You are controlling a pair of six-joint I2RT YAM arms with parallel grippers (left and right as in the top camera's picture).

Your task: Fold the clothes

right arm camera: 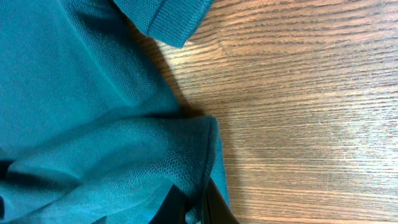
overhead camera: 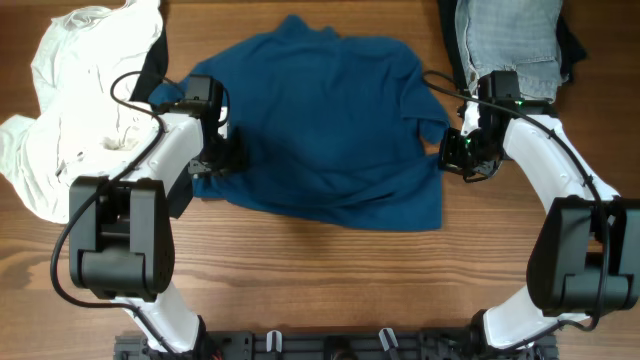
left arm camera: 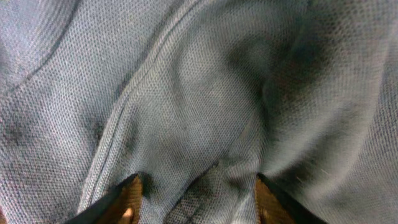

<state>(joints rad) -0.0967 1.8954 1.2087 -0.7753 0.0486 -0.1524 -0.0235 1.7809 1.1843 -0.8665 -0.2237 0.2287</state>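
The wooden counter (overhead camera: 330, 270) carries everything. Across its middle lies the dark-blue shirt (overhead camera: 320, 130), spread roughly flat but rumpled, collar toward the far edge and hem toward the robot. A white garment (overhead camera: 70, 110) is heaped at the far left, touching the shirt's left sleeve. A pale grey garment (overhead camera: 510, 35) sits at the far right corner with a black garment (overhead camera: 572, 45) showing from under it.

The left end effector (overhead camera: 222, 160) is down on the shirt's left edge, below the sleeve. In the left wrist view its fingers (left arm camera: 127, 199) stand apart with a raised ridge of the fabric between them.

The right end effector (overhead camera: 455, 150) is at the shirt's right edge, just under the right sleeve. In the right wrist view it (right arm camera: 196, 208) is pinched together on the shirt's side edge, with bare counter to its right.
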